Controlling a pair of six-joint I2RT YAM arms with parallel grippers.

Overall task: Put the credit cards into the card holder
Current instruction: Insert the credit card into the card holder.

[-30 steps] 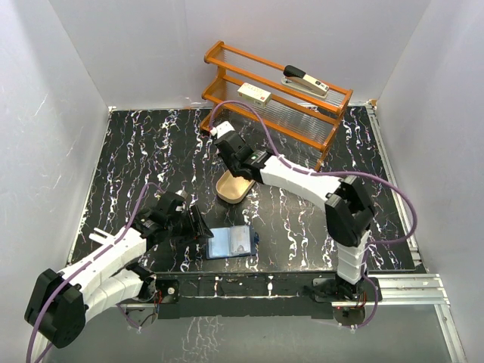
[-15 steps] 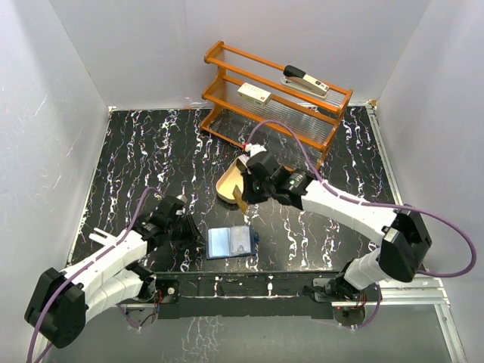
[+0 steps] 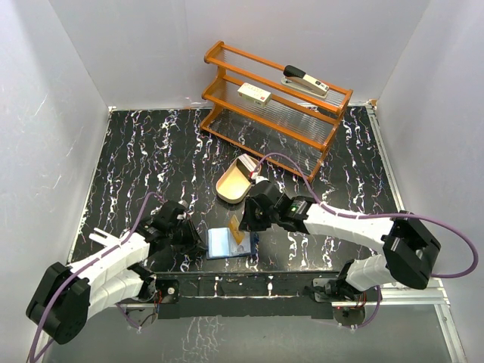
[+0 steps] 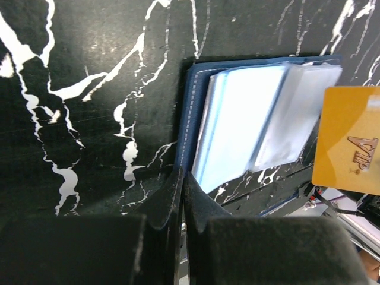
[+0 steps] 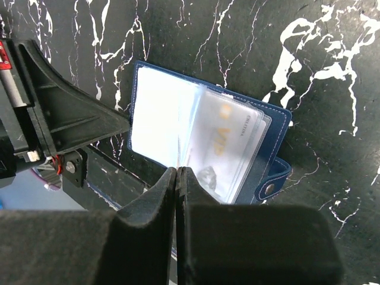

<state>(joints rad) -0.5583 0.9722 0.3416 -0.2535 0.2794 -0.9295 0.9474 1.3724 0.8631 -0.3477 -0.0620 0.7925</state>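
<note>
The card holder [image 3: 227,243] lies open near the table's front edge, navy outside with pale blue glossy pockets [image 4: 237,124]. My left gripper [image 3: 200,243] is shut on the stitched left edge of its cover [image 4: 183,178]. My right gripper [image 3: 243,219] is shut on a gold credit card [image 3: 239,228] marked VIP [image 4: 350,148], held upright over the holder's right half. In the right wrist view that card shows only edge-on above the fingertips [image 5: 177,172]. Another pale card with gold VIP lettering [image 5: 228,139] sits inside a clear pocket. The snap tab [image 5: 274,181] sticks out on the right.
A tan oval tray [image 3: 229,189] sits behind the holder with something pale at its far end. An orange rack [image 3: 318,132] at the back carries a stapler [image 3: 305,79] and a cream box [image 3: 255,94]. White walls close in three sides.
My right arm swung from the tray down to the card holder, carrying the gold card. My left gripper closed on the holder's left edge.
</note>
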